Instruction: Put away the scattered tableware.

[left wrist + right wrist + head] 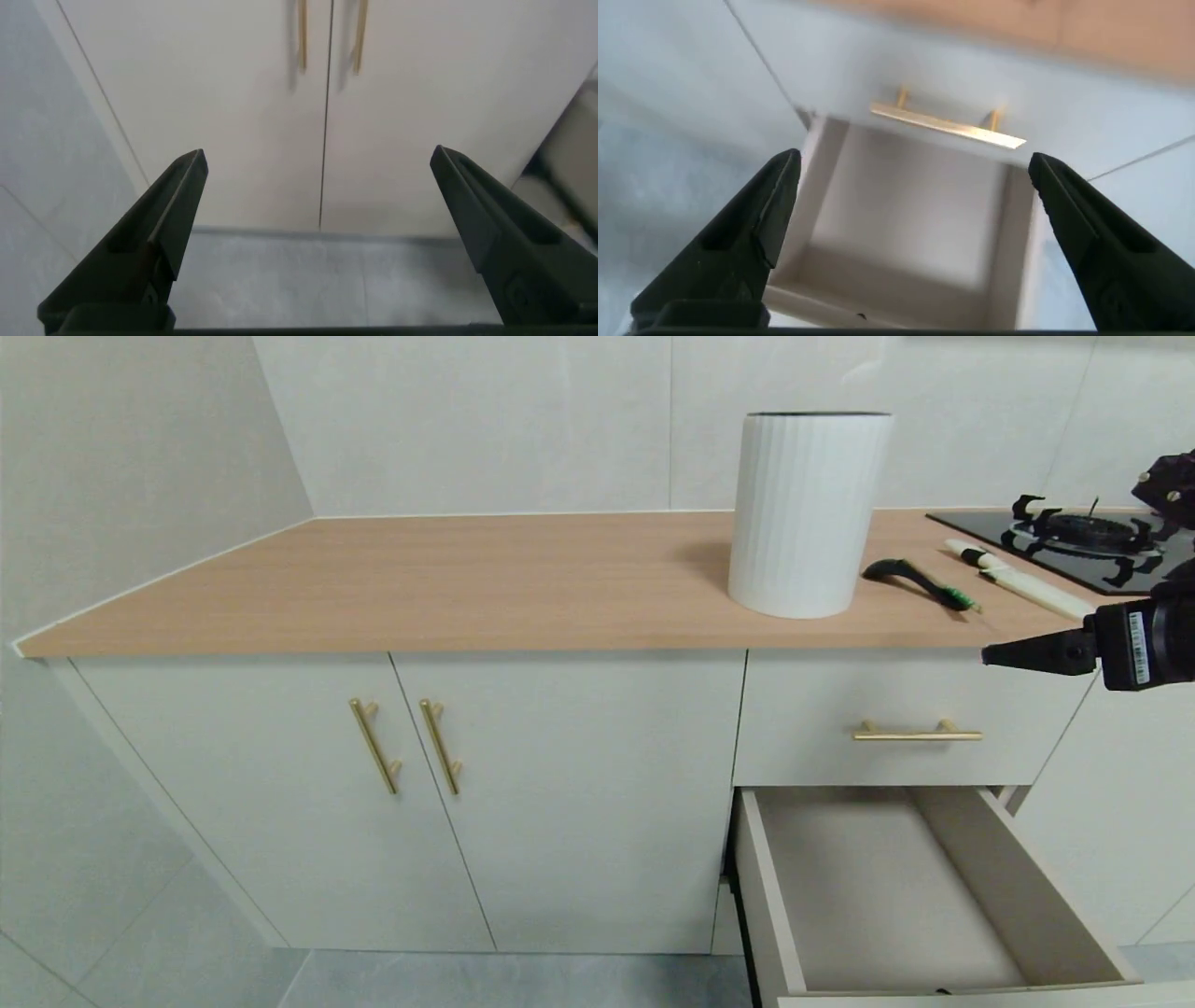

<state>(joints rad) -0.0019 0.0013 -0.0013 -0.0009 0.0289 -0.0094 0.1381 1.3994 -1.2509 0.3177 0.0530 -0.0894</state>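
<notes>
A black-handled utensil with a green tip (920, 583) and a long white-handled utensil (1022, 583) lie side by side on the wood-grain bench (467, 579), between a tall white ribbed cylinder (803, 513) and a black gas hob (1074, 537). The right pincer (913, 161), whose housing bears a barcode sticker (1138, 647) too small to read, gapes wide over the pulled-out lower drawer (878, 887). The left pincer (318, 157) is spread wide before the pale cupboard doors (420, 112).
</notes>
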